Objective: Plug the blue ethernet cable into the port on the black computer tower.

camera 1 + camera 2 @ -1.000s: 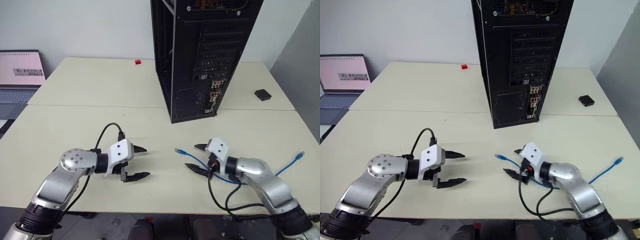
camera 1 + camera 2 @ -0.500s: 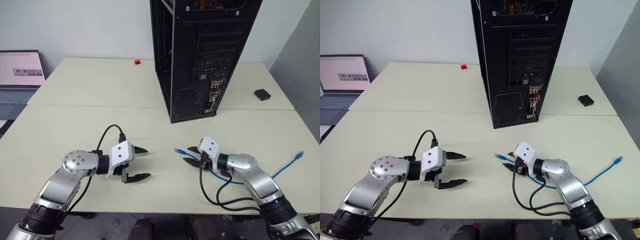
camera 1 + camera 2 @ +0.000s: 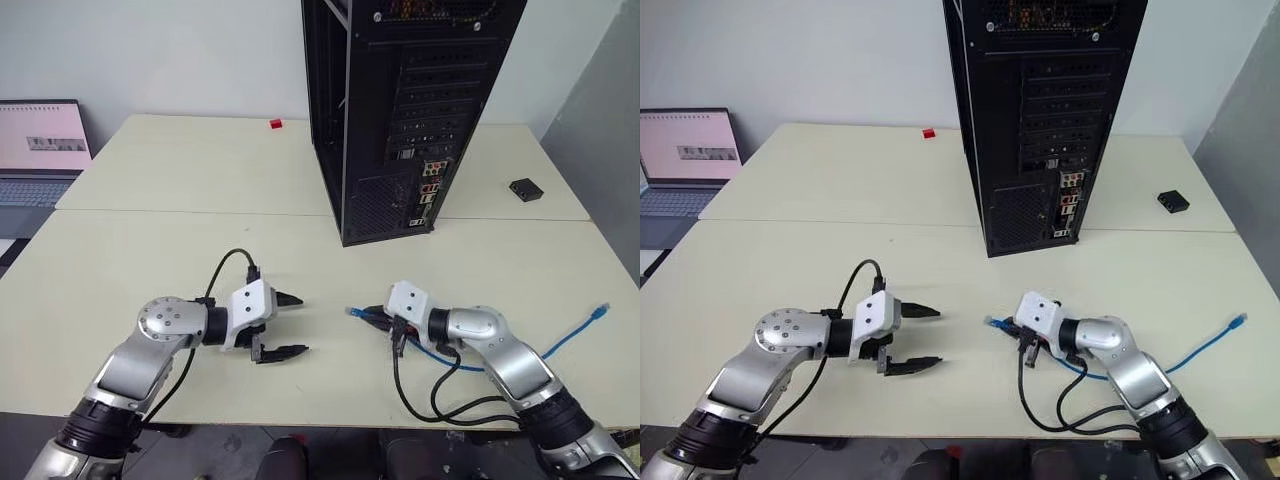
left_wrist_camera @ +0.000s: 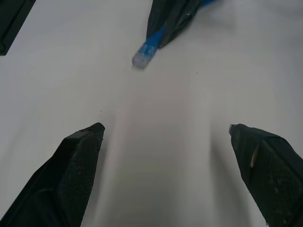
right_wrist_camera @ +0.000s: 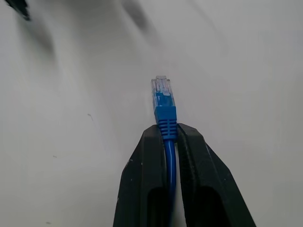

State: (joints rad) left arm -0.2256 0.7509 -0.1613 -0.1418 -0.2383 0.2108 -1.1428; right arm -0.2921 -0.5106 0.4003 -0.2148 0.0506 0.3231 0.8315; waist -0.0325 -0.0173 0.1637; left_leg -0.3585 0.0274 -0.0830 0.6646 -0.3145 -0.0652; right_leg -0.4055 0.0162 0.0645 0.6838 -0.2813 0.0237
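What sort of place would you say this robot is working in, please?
Probably an office or lab test bench: a black computer tower stands with its rear ports exposed on pale tables pushed together, an open laptop sits at the left edge, and a blue ethernet cable is held near its plug in my right gripper.

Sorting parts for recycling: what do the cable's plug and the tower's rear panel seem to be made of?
The blue ethernet cable ends in a plug that looks like clear glossy plastic, since blue shows through it. The black computer tower has a rear that looks like matt black painted sheet metal, perforated and slotted, though only probably.
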